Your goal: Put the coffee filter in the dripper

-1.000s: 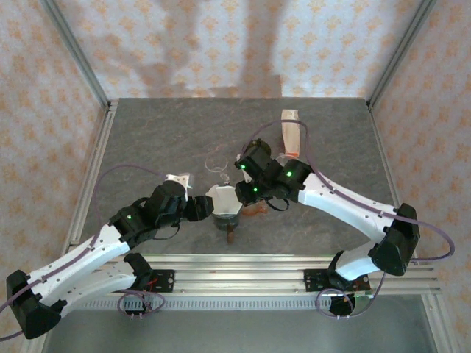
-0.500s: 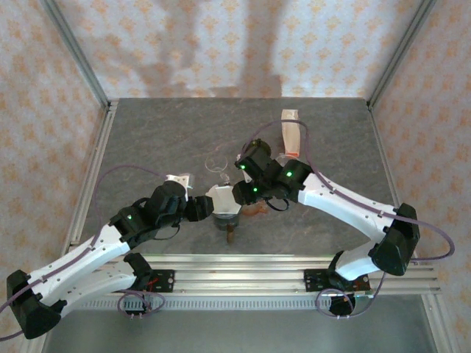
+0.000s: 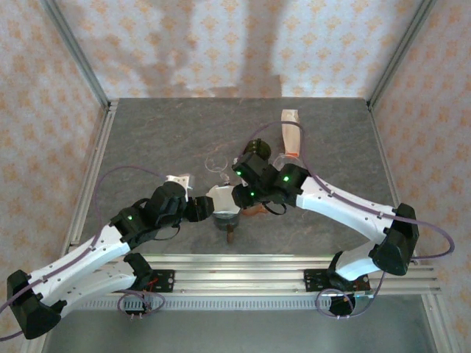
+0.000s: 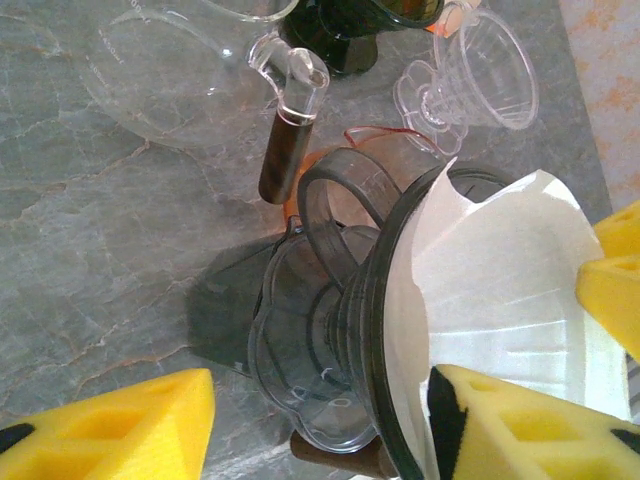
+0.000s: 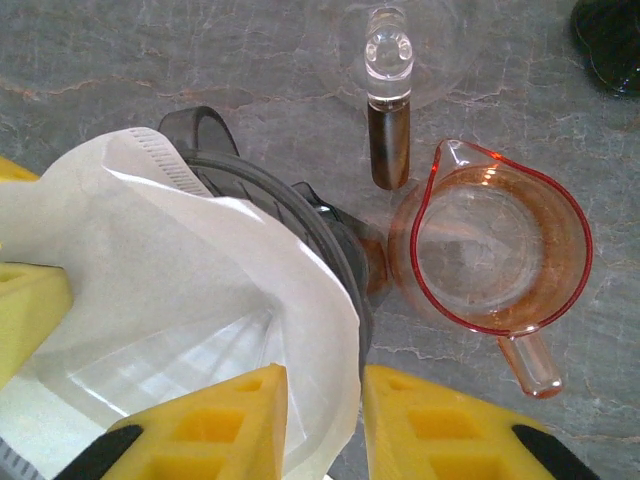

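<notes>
Grey worktop (image 3: 147,147) carried everything; left arm (image 3: 96,250) and right arm (image 3: 346,206) met near its middle, over the dripper (image 4: 310,350); clear glass jug (image 4: 170,70) lay just beyond the dripper, its brown handle (image 5: 388,145) pointing at the dripper's rim.

Dripper was dark see-through plastic with a loop handle and sat between the two grippers; it looked tipped, and I couldn't tell if its base was flat on the worktop.

Filter (image 5: 170,260) was white paper, opened into a cone and seated inside the dripper; its top edge stood proud of the rim all round.

Orange-rimmed cup (image 5: 500,240) sat just beside the dripper and near the jug's handle; a small clear funnel-shaped piece (image 4: 470,80) stood further off.

Left gripper (image 4: 325,400) was spread wide with the dripper between its fingers; one finger (image 4: 520,435) sat against the rim and filter, the other (image 4: 110,425) was clear of the dripper.

Right gripper (image 5: 325,400) had its fingers close together, astride the filter's edge at the rim; paper was in the gap, but I couldn't tell if it was actually pinched.
</notes>
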Action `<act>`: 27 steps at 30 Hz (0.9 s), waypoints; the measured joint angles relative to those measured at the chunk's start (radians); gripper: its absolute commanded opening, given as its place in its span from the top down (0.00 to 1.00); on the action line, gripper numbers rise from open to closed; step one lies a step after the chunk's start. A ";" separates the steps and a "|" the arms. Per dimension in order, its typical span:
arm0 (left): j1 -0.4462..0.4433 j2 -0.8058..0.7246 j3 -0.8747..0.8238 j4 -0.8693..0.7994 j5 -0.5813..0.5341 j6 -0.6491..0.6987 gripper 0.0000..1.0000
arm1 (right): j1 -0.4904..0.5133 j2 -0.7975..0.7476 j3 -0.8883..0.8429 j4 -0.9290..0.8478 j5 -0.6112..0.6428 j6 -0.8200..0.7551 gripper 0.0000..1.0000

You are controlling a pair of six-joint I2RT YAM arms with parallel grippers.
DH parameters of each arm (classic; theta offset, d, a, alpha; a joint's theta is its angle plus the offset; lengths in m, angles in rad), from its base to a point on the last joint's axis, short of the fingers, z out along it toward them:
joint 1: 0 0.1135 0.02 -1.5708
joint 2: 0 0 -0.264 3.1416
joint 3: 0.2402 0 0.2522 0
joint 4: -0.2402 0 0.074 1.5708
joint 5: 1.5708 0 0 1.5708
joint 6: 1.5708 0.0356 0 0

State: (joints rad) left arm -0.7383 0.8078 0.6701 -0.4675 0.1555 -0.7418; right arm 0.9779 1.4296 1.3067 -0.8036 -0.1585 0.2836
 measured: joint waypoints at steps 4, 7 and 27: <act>0.000 -0.037 0.000 0.003 -0.003 -0.013 0.30 | 0.008 0.000 0.000 -0.005 0.016 0.000 0.74; 0.000 -0.058 0.000 0.010 -0.003 -0.017 0.32 | 0.009 0.000 0.000 -0.005 0.026 0.000 0.74; 0.000 -0.033 -0.015 0.009 0.000 -0.017 0.46 | 0.045 0.000 0.000 -0.012 0.035 -0.016 0.41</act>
State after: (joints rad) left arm -0.7380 0.7746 0.6548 -0.4587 0.1551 -0.7589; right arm 1.0233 1.4300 1.3067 -0.8158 -0.1238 0.2676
